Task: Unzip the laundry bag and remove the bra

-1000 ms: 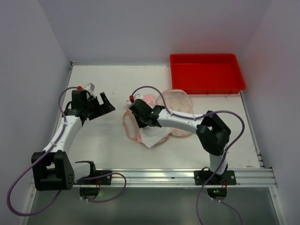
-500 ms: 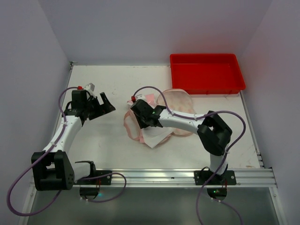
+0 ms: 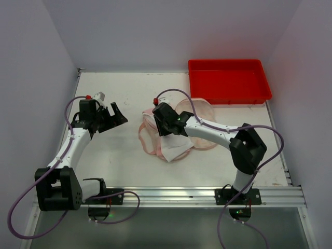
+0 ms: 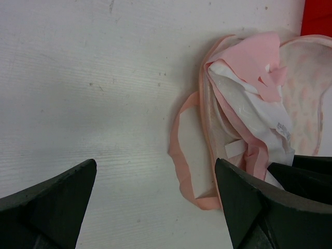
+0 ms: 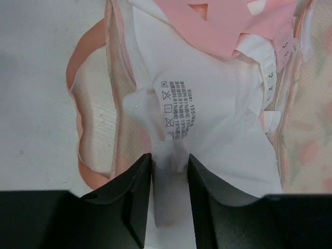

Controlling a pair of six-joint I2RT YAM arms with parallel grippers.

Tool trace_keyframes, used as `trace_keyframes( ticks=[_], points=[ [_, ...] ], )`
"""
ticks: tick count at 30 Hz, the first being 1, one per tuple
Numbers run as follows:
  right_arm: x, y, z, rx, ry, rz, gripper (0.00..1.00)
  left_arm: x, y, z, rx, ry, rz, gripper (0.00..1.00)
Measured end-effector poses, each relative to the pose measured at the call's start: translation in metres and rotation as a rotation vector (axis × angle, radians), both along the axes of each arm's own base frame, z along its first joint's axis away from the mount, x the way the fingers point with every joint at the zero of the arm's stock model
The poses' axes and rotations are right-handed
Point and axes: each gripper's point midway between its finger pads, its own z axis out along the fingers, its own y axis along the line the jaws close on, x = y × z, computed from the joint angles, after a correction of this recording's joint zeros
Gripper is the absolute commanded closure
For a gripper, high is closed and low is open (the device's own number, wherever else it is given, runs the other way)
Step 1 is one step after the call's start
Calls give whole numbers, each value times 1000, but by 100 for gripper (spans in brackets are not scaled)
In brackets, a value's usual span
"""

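Shifting rightward, my right fingers (image 5: 132,207) stayed clamped on the bra (image 5: 207,119), easing it from the opened laundry bag (image 5: 306,155) beneath them; left fingers (image 4: 52,202) waited apart.

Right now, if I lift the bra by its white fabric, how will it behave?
Probably floppy: the bra lies crumpled, creasing where the right gripper pinches it. Likely light, being thin cloth. Its pink straps lie tangled at the mouth of the laundry bag, so they may snag and drag the bag along.

Bra (image 5: 207,119) in laundry bag (image 3: 203,111), tray (image 3: 228,98) behind.
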Motion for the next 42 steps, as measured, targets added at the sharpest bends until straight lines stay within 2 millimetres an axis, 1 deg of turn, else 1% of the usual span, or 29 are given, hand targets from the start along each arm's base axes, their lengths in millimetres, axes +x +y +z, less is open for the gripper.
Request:
trace_keyframes(
  ticks=[1, 3, 4, 6, 7, 8, 10, 11, 12, 13, 15, 19, 20, 21, 22, 25, 27, 28, 30, 36, 40, 42],
  points=[
    [1, 0, 0, 5, 6, -1, 56, 0, 0, 0, 0, 0, 0, 0],
    [0, -1, -2, 13, 20, -2, 57, 0, -1, 0, -2, 0, -2, 0],
    [0, -2, -3, 15, 25, -1, 63, 0, -1, 0, -4, 1, -4, 0],
    [-2, -3, -6, 14, 35, 0, 70, 0, -2, -1, -7, 5, -7, 0],
    [-3, -4, -9, 13, 41, -1, 77, 0, -2, -2, -8, 6, -8, 0],
    [-4, -6, -11, 10, 46, -3, 90, 0, -2, -2, -10, 9, -9, 0],
    [-6, -8, -15, 6, 58, -4, 99, 0, -2, -3, -11, 11, -10, 0],
    [-6, -9, -16, 6, 62, -6, 100, 0, -2, -3, -11, 12, -10, 0],
    [-5, -11, -17, 5, 64, -11, 100, 0, -2, -3, -11, 12, -10, 0],
    [-4, -11, -17, 5, 65, -13, 98, -1, -2, -3, -11, 12, -10, 0],
    [-2, -14, -17, 7, 65, -19, 88, 0, -2, -3, -11, 12, -11, 0],
    [-2, -15, -7, 24, 58, -13, 89, 0, -3, -3, -12, 9, -11, 0],
    [-3, -16, -2, 32, 54, -10, 85, 0, -3, -2, -12, 7, -12, 0],
    [-4, -15, 3, 44, 52, -5, 74, 0, -3, -2, -13, 6, -13, 0],
    [-4, -15, 9, 58, 48, 0, 73, 1, -3, -2, -14, 4, -14, 0],
    [-5, -14, 24, 93, 34, 12, 76, 2, -5, 0, -21, -3, -21, 0],
    [-5, -15, 28, 104, 32, 13, 80, 1, -6, 0, -29, -3, -29, 0],
    [-4, -16, 28, 107, 33, 10, 89, 1, -7, 0, -32, -2, -32, 0],
    [0, -19, 27, 107, 35, -1, 99, 1, -8, -1, -36, 0, -36, 0],
    [7, -25, 25, 103, 35, -27, 100, 0, -10, -5, -46, 9, -44, 0],
    [5, -27, 22, 96, 40, -24, 100, -1, -10, -5, -48, 10, -46, 0],
    [3, -28, 25, 99, 37, -11, 100, -1, -10, -6, -48, 10, -46, 0]
  ],
)
